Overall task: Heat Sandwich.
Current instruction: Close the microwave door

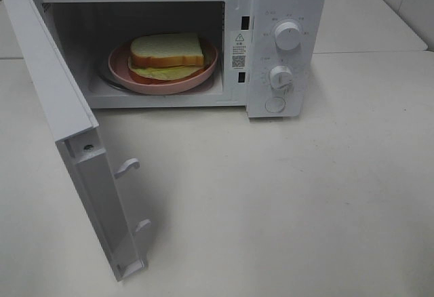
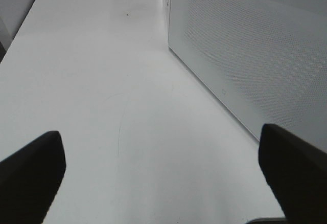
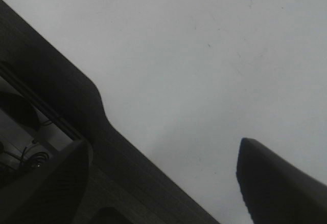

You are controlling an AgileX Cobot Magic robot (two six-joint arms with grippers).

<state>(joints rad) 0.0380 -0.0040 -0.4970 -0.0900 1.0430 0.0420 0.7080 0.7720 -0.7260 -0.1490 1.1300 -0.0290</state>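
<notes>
The sandwich (image 1: 166, 51), white bread over green and red-orange layers, lies on a round pink plate (image 1: 171, 87) inside the white microwave (image 1: 285, 5). The microwave door (image 1: 57, 87) is swung wide open to the left. Neither arm shows in the exterior high view. In the left wrist view my left gripper (image 2: 162, 178) is open over bare table, with nothing between its fingers (image 2: 30, 175) and the door's perforated outer face (image 2: 245, 55) close beside it. My right gripper (image 3: 163, 183) is open and empty over the white tabletop.
The microwave's front panel carries two knobs (image 1: 288, 34) (image 1: 280, 76) and a round button (image 1: 274, 104). Two latch hooks (image 1: 129, 167) stick out of the door's edge. A dark textured surface (image 3: 61, 96) borders the table in the right wrist view.
</notes>
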